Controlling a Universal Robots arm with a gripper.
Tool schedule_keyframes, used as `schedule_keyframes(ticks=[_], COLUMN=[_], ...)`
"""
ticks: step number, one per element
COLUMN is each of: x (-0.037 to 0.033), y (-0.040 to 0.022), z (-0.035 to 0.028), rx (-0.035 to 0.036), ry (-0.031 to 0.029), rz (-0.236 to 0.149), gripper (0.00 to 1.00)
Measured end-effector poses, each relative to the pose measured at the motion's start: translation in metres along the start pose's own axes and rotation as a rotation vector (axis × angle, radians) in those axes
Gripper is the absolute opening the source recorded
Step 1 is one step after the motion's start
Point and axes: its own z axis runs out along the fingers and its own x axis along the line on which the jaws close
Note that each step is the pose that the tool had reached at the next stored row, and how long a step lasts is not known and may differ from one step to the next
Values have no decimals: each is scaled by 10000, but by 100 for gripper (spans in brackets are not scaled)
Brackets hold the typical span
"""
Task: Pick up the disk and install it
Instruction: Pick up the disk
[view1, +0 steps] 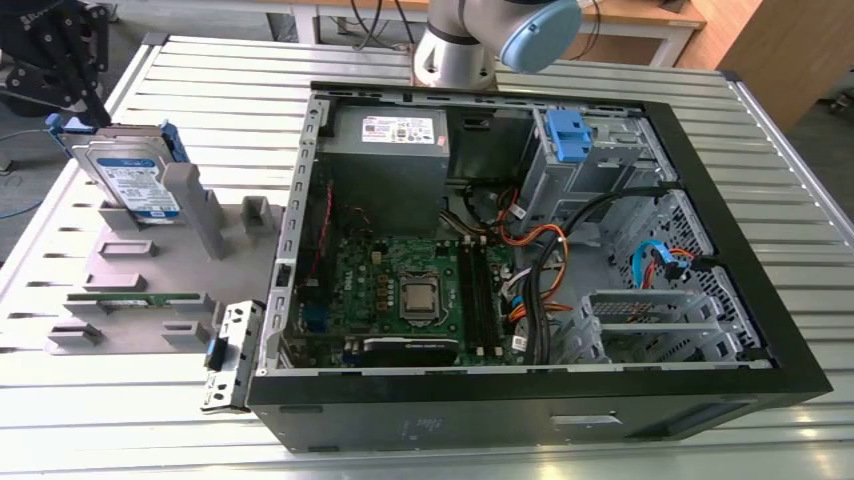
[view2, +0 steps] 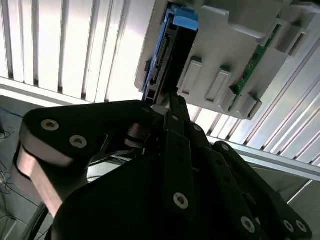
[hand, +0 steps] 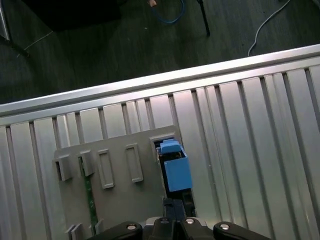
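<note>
Disk stands upright in the grey holder on the tabletop; gripper hovers at its blue-handled end, its jaws shut on nothing; a square grasp and straight lift would likely avoid jamming.

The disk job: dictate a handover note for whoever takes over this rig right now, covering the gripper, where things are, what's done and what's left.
Gripper: right at the blue handle end of the disk in the first wrist view; shut on nothing.
Disk: standing on edge in the grey holder at the exterior view's left, outside the computer case.
Done: nothing installed; the disk sits in its holder.
Left: the disk is not yet lifted out and not yet in the case.
</note>
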Motion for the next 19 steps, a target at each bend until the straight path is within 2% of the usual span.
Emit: schedule_keyframes(ticks=[12,19], x=[0,0], y=[0,-1], z=[8,13], rx=[-23,4], ry=[94,90], rz=[-2165,-2198], gripper=[11,11])
